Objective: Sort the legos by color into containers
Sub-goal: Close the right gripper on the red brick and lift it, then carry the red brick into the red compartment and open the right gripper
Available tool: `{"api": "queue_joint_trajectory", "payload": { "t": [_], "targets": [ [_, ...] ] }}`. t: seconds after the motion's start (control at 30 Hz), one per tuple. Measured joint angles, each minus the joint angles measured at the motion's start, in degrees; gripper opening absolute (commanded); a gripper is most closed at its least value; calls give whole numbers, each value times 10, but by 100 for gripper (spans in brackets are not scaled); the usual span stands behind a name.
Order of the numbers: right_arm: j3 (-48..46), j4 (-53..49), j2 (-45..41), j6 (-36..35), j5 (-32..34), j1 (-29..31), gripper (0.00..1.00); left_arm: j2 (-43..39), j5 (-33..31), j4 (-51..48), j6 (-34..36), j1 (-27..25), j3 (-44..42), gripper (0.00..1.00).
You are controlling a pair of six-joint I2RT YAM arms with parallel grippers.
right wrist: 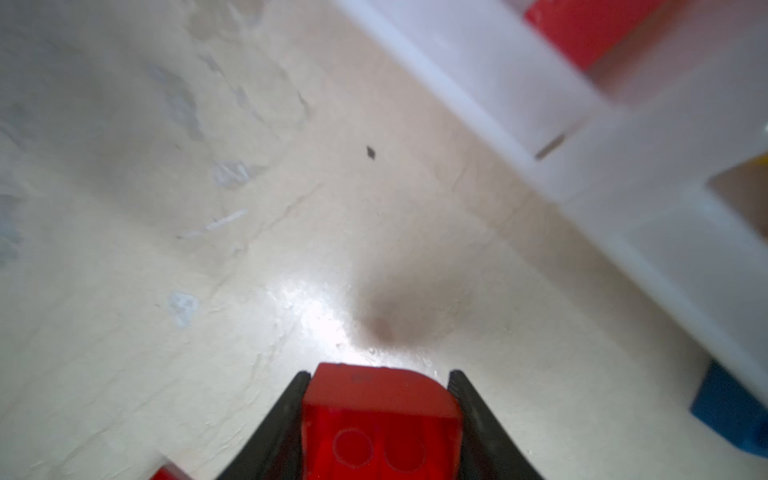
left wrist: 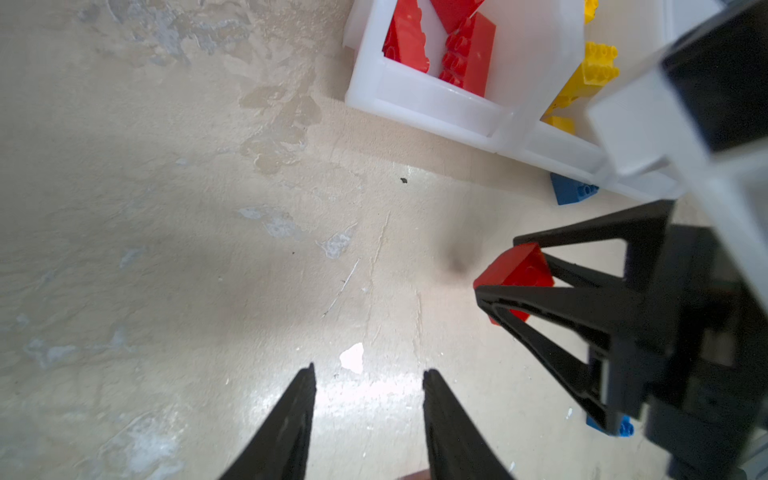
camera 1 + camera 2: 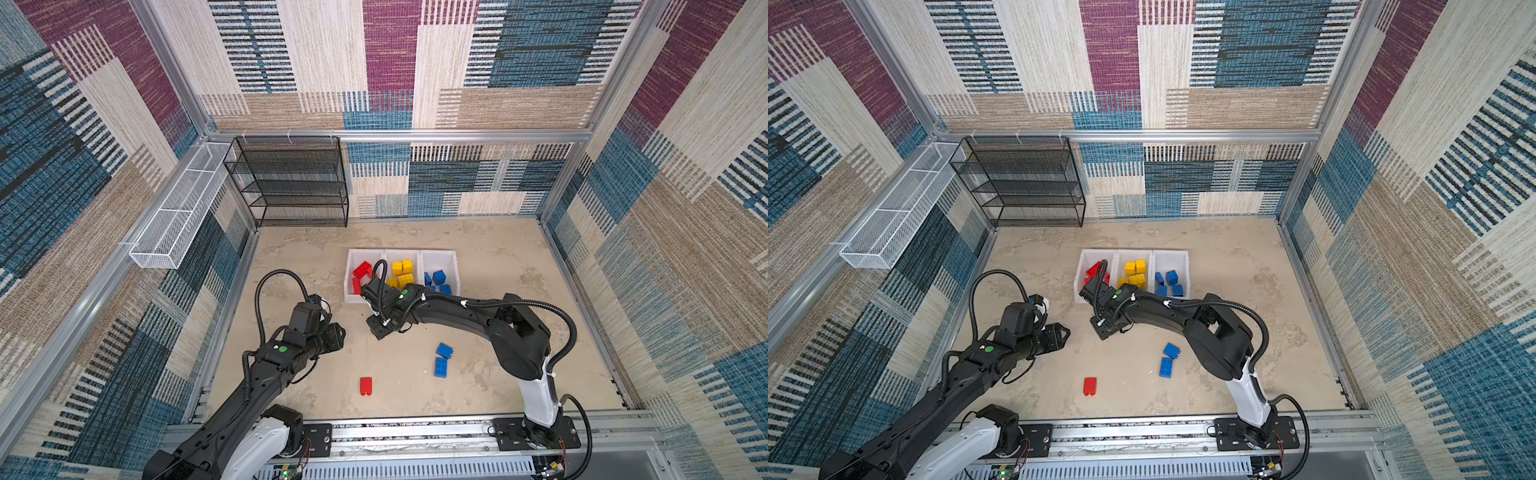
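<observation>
Got a red lego (image 1: 380,415) clenched in the right gripper (image 1: 378,374), jaws pressed on both its sides, held above the table (image 3: 519,332) just in front of the near wall of the containers (image 3: 402,250), by the left one. Seeing the left gripper (image 2: 368,374) released, fingers apart over bare table with nothing between, sitting left of the table's middle and apart from the right gripper. Counting three white containers joined in a row, mid-table toward the far edge: red legos (image 3: 362,270) in the left one, yellow legos (image 3: 402,268) in the middle, blue legos (image 3: 438,277) in the right. Finding loose pieces toward the near edge: a red brick (image 3: 365,385) lying flat, and to its right a blue brick (image 3: 444,350) with a second blue brick (image 3: 441,367) just beside it. Spotting a third blue brick (image 2: 573,189) on the table just beside the containers' near wall, in the left wrist view.
</observation>
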Motion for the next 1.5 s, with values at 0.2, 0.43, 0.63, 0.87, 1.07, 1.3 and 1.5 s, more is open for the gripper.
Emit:
{"api": "queue_joint_trajectory", "payload": {
  "t": [0.2, 0.43, 0.63, 0.87, 1.07, 1.3, 1.5],
  "targets": [
    [180, -19, 62, -34, 10, -18, 50, -12, 0, -3, -2, 0, -4, 46],
    [383, -58, 192, -52, 17, -69, 50, -19, 10, -9, -12, 0, -7, 46],
    [431, -69, 243, -49, 18, -94, 51, -42, 15, -23, -14, 0, -11, 46],
    [432, -73, 251, -44, 12, -99, 69, -53, 15, -32, -16, 0, -14, 47],
    [431, -73, 240, -44, 12, -99, 71, -55, 16, -41, -18, 0, -14, 47],
    [381, -70, 189, -41, 12, -99, 71, -62, 28, -46, -22, 0, -13, 47],
    [257, -39, 96, -28, 7, -99, 71, -73, 35, -56, -26, -9, -13, 47]
  ]
}}
